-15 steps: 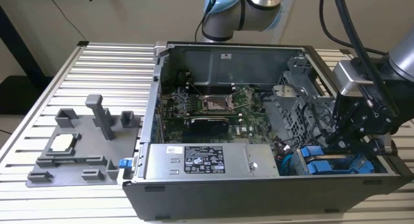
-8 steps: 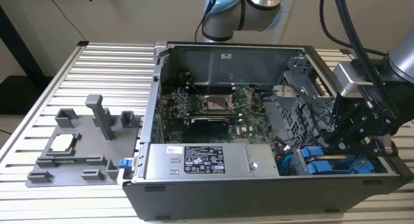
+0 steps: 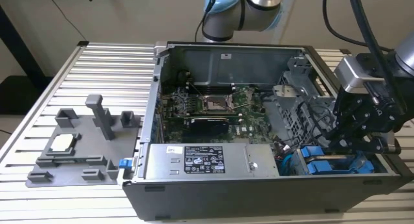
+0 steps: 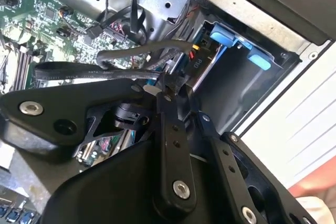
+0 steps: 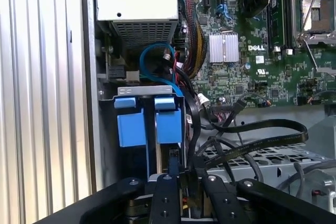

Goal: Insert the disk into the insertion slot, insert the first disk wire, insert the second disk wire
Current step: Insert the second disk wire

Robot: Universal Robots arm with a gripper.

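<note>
A grey fixture plate point(image 3: 77, 146) lies on the ribbed counter point(image 3: 97, 73) beside the open computer case point(image 3: 259, 195), on the exterior view's left.

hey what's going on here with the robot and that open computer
A robot arm is working inside an open computer case lying on a slatted metal table. Its gripper is down at the drive cage in the case's corner, beside the power-supply box. One blue-framed drive already sits in the cage. The fingers are still part open at a black cable end right at the back of the drive.
</note>
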